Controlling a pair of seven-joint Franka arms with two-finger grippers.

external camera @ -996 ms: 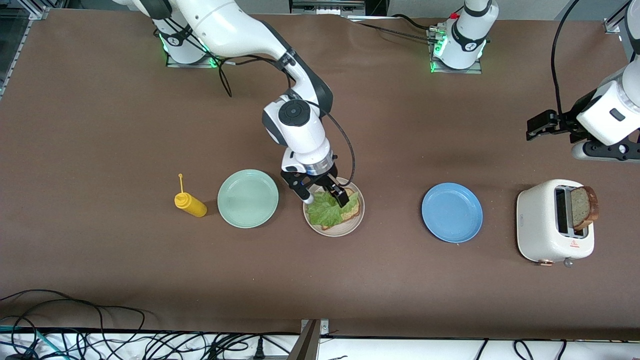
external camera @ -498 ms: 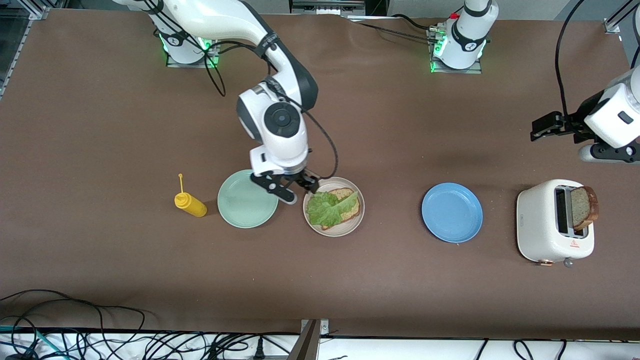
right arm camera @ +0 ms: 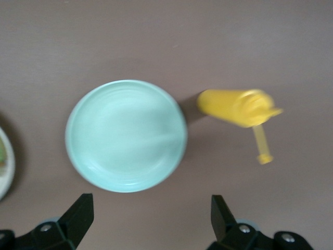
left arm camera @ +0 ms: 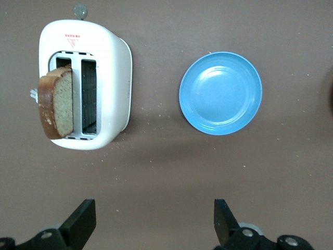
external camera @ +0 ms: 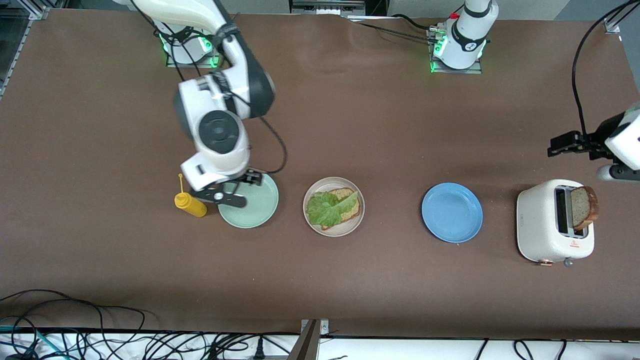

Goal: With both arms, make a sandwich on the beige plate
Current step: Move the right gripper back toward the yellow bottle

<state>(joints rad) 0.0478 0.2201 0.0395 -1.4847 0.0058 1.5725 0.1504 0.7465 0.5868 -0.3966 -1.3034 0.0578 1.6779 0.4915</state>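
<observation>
My right gripper (external camera: 231, 192) has swung off the beige plate (external camera: 312, 220), jaws released, over the green plate (external camera: 257, 210). Lettuce (external camera: 326, 209) tops the bread (external camera: 345, 194). Next, my empty, spread left gripper (external camera: 564, 146) should fetch the toaster's (external camera: 542, 225) slice (external camera: 582, 206).

Both arms raised, left gripper (left arm camera: 151, 221) and right gripper (right arm camera: 148, 219) empty, jaws spread.

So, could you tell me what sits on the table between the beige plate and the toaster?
Only the blue plate lies between the beige plate and the toaster, with bare tabletop on either side of it; the front view shows this.
</observation>
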